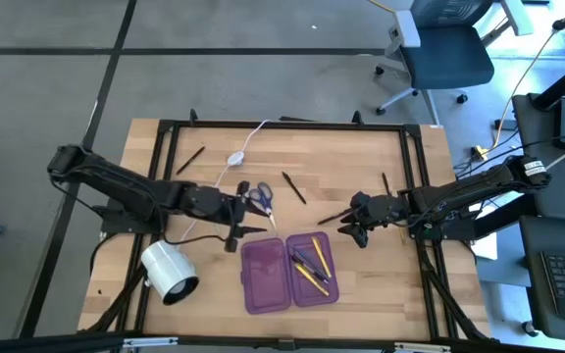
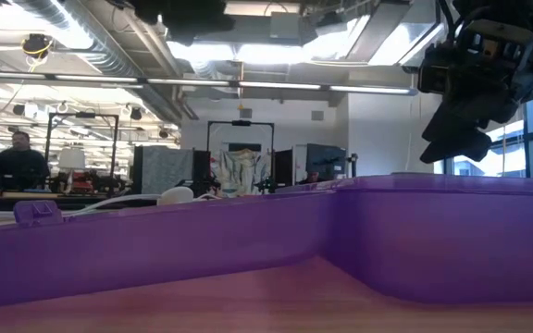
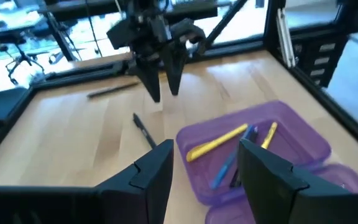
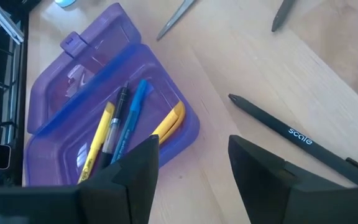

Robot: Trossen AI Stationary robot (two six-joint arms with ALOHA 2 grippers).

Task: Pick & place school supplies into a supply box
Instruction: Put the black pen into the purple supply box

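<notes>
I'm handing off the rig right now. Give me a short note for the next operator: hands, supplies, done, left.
Left hand: open, empty, beside the blue-handled scissors.
Right hand: open, empty, over a dark pen right of the box.
Translucent purple plastic pencil box: open flat at the table's near edge.
Done: yellow, blue and dark pens lie in its right half.
Left: scissors, that dark pen, another dark pen mid-table, and one far left. The left half looks empty.
</notes>
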